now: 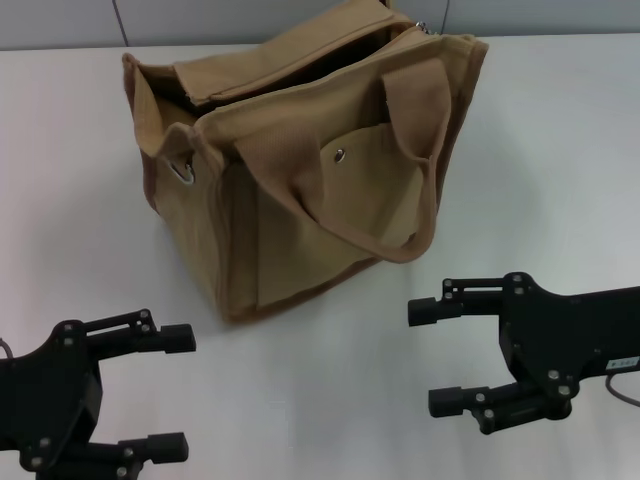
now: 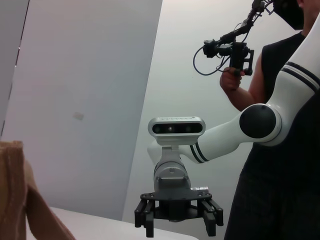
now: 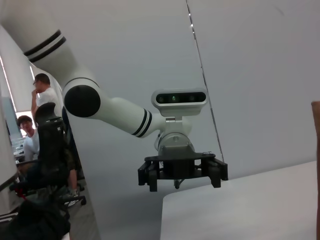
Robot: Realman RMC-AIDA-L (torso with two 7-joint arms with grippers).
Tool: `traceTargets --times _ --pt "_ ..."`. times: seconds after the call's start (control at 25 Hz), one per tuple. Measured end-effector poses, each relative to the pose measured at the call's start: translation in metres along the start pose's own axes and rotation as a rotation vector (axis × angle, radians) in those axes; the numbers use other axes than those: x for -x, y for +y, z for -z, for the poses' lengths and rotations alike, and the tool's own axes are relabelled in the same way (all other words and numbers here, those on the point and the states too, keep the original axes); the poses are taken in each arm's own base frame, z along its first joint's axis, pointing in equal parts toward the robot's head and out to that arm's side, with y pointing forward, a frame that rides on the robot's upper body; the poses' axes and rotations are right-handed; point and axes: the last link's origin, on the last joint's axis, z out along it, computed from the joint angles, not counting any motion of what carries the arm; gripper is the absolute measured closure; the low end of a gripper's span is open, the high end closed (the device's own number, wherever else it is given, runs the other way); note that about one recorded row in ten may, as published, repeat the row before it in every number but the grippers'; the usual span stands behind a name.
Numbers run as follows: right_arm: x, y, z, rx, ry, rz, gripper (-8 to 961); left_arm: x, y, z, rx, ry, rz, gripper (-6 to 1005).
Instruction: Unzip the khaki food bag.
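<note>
Arms low, jaws apart, near bag [image 1: 300, 170]

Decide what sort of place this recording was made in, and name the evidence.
Probably a robotics lab or teleoperation workspace: a plain white table holding only the khaki food bag, bare pale walls, and a person holding a handheld control rig beside the robot.

A white tabletop [image 1: 300, 400] is seen, evenly lit. Pale grey wall panels [image 1: 60, 20] with dark seams are seen beyond its far edge. Plain panelled walls [image 3: 250, 75] and seated people [image 3: 35, 135] are shown in the wrist views.
</note>
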Motion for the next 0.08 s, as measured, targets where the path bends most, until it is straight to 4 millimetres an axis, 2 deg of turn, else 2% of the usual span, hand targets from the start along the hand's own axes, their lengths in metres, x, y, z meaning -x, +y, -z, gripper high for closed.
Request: traceTargets --times 0.08 --pt "0.0004 0.0003 -0.0003 0.004 -0.003 0.0 166 -0.0003 -0.0004 -0.0005 0.003 -0.001 0.006 163"
